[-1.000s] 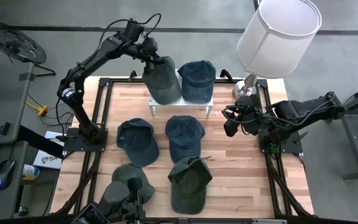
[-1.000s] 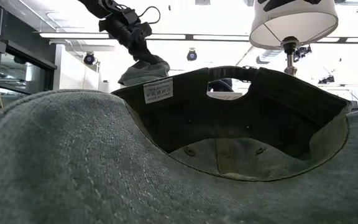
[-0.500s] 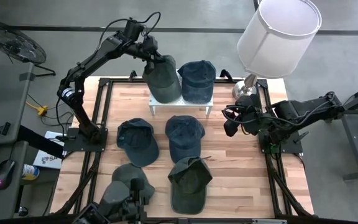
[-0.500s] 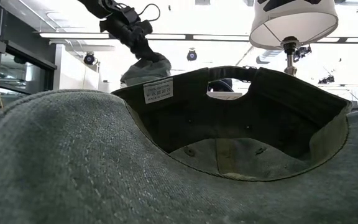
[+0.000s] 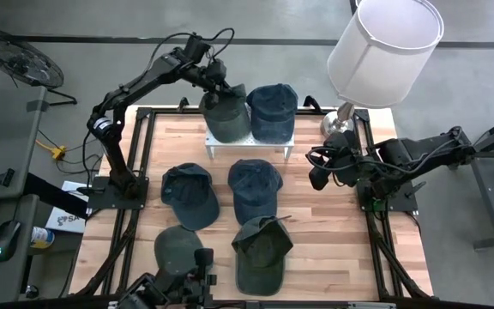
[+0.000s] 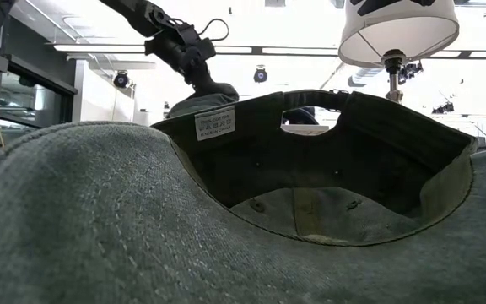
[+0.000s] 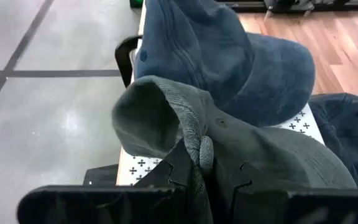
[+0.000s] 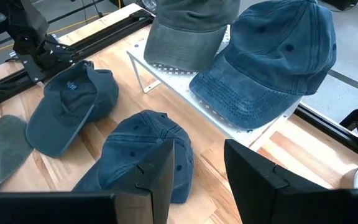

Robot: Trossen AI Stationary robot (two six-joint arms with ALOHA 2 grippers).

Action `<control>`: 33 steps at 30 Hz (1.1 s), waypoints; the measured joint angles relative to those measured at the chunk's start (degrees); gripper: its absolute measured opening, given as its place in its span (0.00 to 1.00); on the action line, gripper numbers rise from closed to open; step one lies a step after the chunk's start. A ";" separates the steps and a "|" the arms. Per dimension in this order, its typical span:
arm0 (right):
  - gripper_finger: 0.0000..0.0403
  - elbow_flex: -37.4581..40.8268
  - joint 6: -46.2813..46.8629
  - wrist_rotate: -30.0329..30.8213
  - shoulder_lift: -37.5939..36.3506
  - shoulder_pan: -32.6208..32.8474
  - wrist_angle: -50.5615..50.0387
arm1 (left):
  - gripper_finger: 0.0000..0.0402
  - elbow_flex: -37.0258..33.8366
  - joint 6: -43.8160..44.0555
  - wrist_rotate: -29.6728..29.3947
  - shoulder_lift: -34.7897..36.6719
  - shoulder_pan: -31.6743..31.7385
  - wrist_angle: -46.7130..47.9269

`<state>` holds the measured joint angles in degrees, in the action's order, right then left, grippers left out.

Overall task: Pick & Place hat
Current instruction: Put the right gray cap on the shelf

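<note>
We've got the left gripper (image 5: 215, 79) clamped on a fold of the grey-green cotton cap (image 5: 227, 116), which sits on the white perforated metal shelf (image 5: 268, 144) touching the dark blue denim cap (image 5: 272, 109) beside it. Risk: letting go with the crown bunched could let it slump off the shelf's edge, or nudge the blue neighbour. Right gripper (image 5: 319, 170) waits with fingers apart near the white-shaded table lamp (image 5: 384, 39). More caps lie on the wooden table (image 5: 324, 232).
</note>
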<state>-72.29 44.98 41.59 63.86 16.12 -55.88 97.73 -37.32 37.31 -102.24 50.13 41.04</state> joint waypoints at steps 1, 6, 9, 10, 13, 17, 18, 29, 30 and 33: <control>0.33 0.00 -0.01 0.00 0.00 0.00 0.00 | 0.06 -0.02 0.00 -0.10 -0.12 0.00 0.02; 0.33 0.00 -0.45 0.01 0.00 0.00 -0.02 | 0.07 0.09 0.02 -4.46 -0.26 -1.16 -1.18; 0.33 0.02 -0.45 0.01 0.00 0.00 -0.27 | 0.07 0.09 0.07 -5.89 -0.24 -1.37 -1.06; 0.33 0.02 -0.45 -0.05 0.00 0.00 -0.47 | 0.07 0.09 0.11 -6.10 -0.24 -1.51 -1.03; 0.33 0.02 -0.46 -0.14 0.00 0.00 -0.54 | 0.09 0.09 0.09 -6.32 -0.08 -1.42 -0.96; 0.33 0.02 -0.47 -0.16 0.00 0.00 -0.71 | 0.20 0.17 0.09 -6.10 0.78 -1.44 -1.02; 0.33 0.02 -0.47 -0.16 0.00 0.00 -0.74 | 0.24 0.17 0.20 -5.67 0.95 -1.44 -0.82; 0.33 0.02 -0.47 -2.24 -0.02 0.00 -1.36 | 0.54 0.17 1.60 -9.95 2.54 -1.44 -0.92; 0.33 0.02 -0.47 -2.32 -0.02 0.00 -1.34 | 0.55 0.17 1.73 -10.73 2.63 -1.43 -1.00; 0.33 0.02 -0.47 -2.35 -0.02 0.00 -1.33 | 0.57 0.17 2.09 -12.00 2.78 -1.44 -0.52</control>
<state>-72.27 44.51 39.24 63.83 16.12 -57.21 97.91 -35.23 25.31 -99.46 48.69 40.52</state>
